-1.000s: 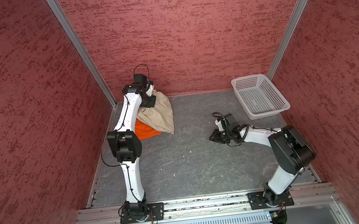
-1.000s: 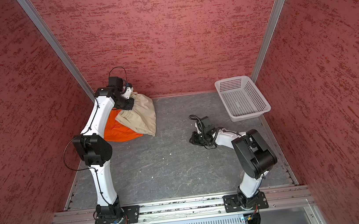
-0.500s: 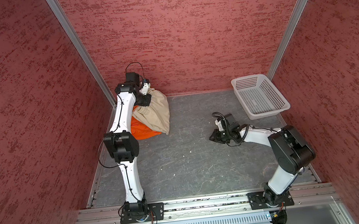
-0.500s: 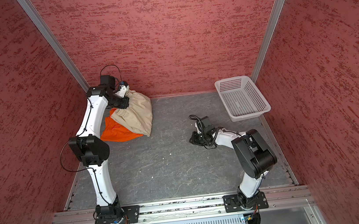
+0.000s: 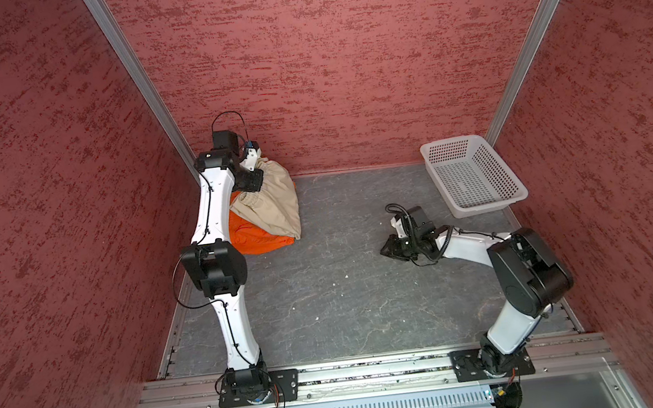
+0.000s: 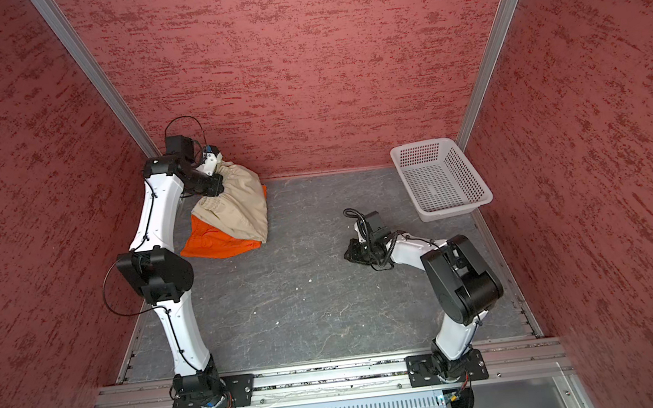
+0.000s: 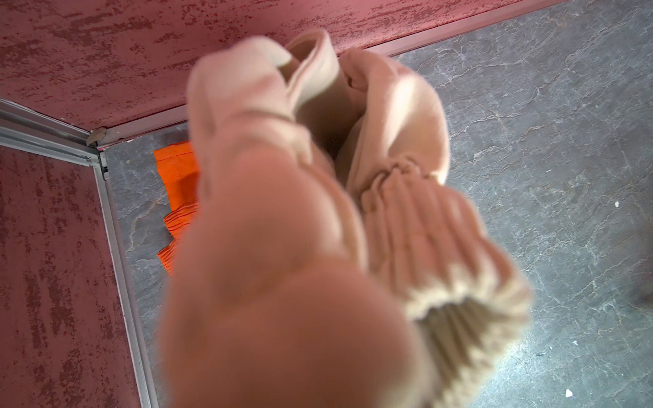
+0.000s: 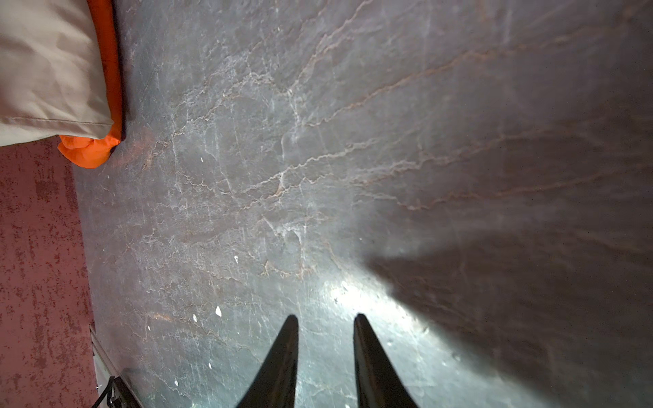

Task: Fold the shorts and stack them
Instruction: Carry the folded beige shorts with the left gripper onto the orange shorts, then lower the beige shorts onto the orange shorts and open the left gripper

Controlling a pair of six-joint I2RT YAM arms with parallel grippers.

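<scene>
grey veined floor [image 5: 327,297] | gathered beige shorts [image 5: 274,198] | smooth orange shorts [image 5: 255,238] beneath

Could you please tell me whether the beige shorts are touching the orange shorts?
Touching: the right wrist view shows the beige shorts lying directly on the orange shorts.

At the far-left corner of the worktop [image 5: 327,297] we find both pairs: the gathered-waist shorts [image 5: 273,196] lie on top of the lower shorts [image 5: 255,240], which stick out toward the front. The upper pair's waist end is raised off the surface at the left gripper [image 5: 257,179], close to the back wall. At the far-right corner sits the basket [image 5: 470,174]. In front of it — well apart from the shorts — the right gripper [image 5: 386,250] hangs low, its fingers [image 8: 288,356] just above the worktop.
</scene>
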